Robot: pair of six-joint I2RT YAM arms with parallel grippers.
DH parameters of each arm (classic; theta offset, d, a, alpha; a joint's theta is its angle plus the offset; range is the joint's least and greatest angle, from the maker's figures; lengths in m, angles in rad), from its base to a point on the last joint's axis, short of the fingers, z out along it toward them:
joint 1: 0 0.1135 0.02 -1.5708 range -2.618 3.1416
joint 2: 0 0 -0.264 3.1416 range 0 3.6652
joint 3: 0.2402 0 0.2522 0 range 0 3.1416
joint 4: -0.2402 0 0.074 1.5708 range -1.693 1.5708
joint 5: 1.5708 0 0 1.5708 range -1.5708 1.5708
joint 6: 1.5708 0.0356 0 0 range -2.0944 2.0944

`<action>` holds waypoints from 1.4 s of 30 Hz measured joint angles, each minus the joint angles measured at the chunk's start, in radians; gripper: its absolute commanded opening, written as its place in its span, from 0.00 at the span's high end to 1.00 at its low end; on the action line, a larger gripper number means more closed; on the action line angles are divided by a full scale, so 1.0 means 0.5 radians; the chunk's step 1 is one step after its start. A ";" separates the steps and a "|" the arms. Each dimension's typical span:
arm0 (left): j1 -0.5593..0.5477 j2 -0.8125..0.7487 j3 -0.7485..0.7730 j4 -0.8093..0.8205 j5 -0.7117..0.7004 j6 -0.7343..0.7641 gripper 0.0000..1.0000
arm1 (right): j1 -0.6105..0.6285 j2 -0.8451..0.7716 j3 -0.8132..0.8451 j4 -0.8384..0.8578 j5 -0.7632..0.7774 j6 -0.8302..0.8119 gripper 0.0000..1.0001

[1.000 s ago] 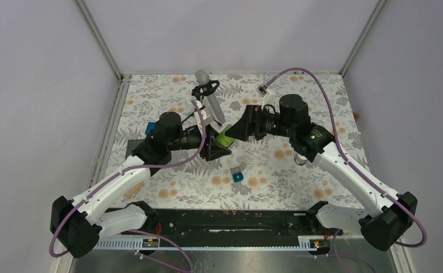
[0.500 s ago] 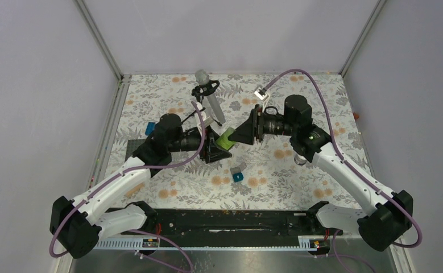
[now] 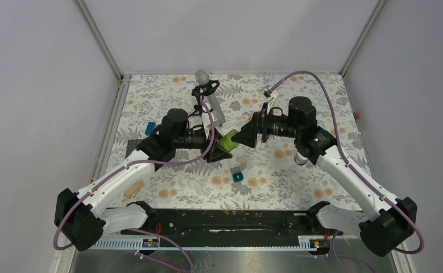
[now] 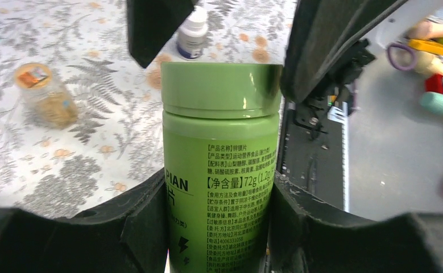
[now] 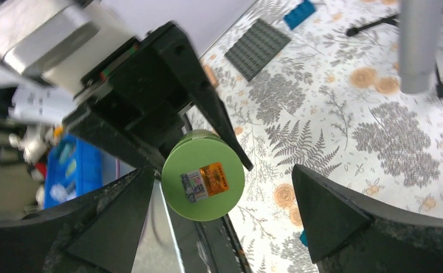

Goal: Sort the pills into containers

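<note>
The left gripper [image 4: 219, 190] is clenched on the green pill bottle [image 4: 222, 148], its two black fingers pressing the printed label on either side below the cap; the cap is on, and in the right wrist view it bears an orange sticker [image 5: 206, 181] with a small code square. In the top view the green pill bottle [image 3: 228, 139] sits at the middle of the table [image 3: 321, 114], held between the two arms with its cap end pointing at the right gripper [image 3: 247, 136]. The right gripper [image 5: 223, 170] is spread wide, one finger on each side of the cap; one finger lies just beside the cap's rim, and I cannot tell whether it touches; the other stands apart from it.

Beyond the bottle, toward the far wall, a grey tube on a black stand [image 3: 207, 94] leans; left of the bottle lie a blue brick [image 3: 149, 128] and a dark grey studded baseplate [image 3: 135, 147]; just nearer the arm bases than the bottle is a small teal block [image 3: 239, 177]; right of the bottle, past the right gripper, stands a small white bottle [image 3: 300, 159]. The left wrist view shows a white dropper bottle [image 4: 192, 40] behind the cap.
</note>
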 measured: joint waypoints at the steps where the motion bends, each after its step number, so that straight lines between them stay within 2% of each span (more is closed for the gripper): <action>1: 0.000 0.000 0.002 0.005 -0.056 0.003 1.00 | 0.004 0.002 0.003 0.002 0.082 0.087 0.01; 5: -0.002 0.000 -0.003 0.066 -0.298 0.005 1.00 | 0.077 0.019 0.005 0.005 0.429 0.423 0.01; 8: -0.003 -0.005 -0.022 0.145 -0.439 -0.006 1.00 | 0.169 0.044 0.018 0.002 0.640 0.613 0.07; 10: -0.003 -0.021 -0.058 0.200 -0.504 -0.026 1.00 | 0.192 0.072 0.041 0.002 0.707 0.715 0.16; 12: -0.005 -0.038 -0.088 0.225 -0.550 -0.042 1.00 | 0.196 0.107 0.072 0.002 0.743 0.803 0.31; 16: -0.005 -0.045 -0.110 0.277 -0.583 -0.076 1.00 | 0.196 0.183 0.158 -0.019 0.736 0.904 0.52; 17: -0.005 -0.051 -0.117 0.294 -0.591 -0.088 1.00 | 0.195 0.195 0.173 -0.025 0.728 0.912 0.60; 19: -0.005 -0.071 -0.137 0.314 -0.598 -0.108 1.00 | 0.192 0.204 0.188 -0.035 0.697 0.909 0.70; 23: -0.005 -0.108 -0.159 0.310 -0.580 -0.137 1.00 | 0.152 0.204 0.191 -0.041 0.565 0.845 0.83; 29: -0.018 -0.130 -0.066 0.167 -0.358 -0.163 1.00 | -0.001 0.199 0.188 0.032 -0.056 0.580 0.84; 32: -0.018 -0.151 -0.047 0.124 -0.179 -0.175 1.00 | -0.021 0.172 0.188 0.045 -0.303 0.407 1.00; 35: -0.014 -0.140 0.002 0.063 0.008 -0.172 1.00 | -0.029 0.126 0.184 0.014 -0.472 0.211 1.00; 36: -0.015 -0.126 0.018 0.045 0.062 -0.168 1.00 | -0.029 0.101 0.185 -0.026 -0.501 0.120 0.95; 38: -0.021 -0.078 0.056 0.013 0.170 -0.143 1.00 | -0.027 0.030 0.187 -0.153 -0.503 -0.076 0.35; 39: -0.027 -0.047 0.076 0.006 0.221 -0.131 1.00 | -0.026 -0.009 0.192 -0.230 -0.475 -0.160 0.17; 40: -0.032 -0.025 0.092 0.002 0.247 -0.121 1.00 | -0.024 -0.036 0.198 -0.282 -0.436 -0.201 0.08; 42: -0.027 0.014 0.116 -0.031 0.249 -0.098 1.00 | -0.023 -0.091 0.225 -0.369 -0.330 -0.241 0.02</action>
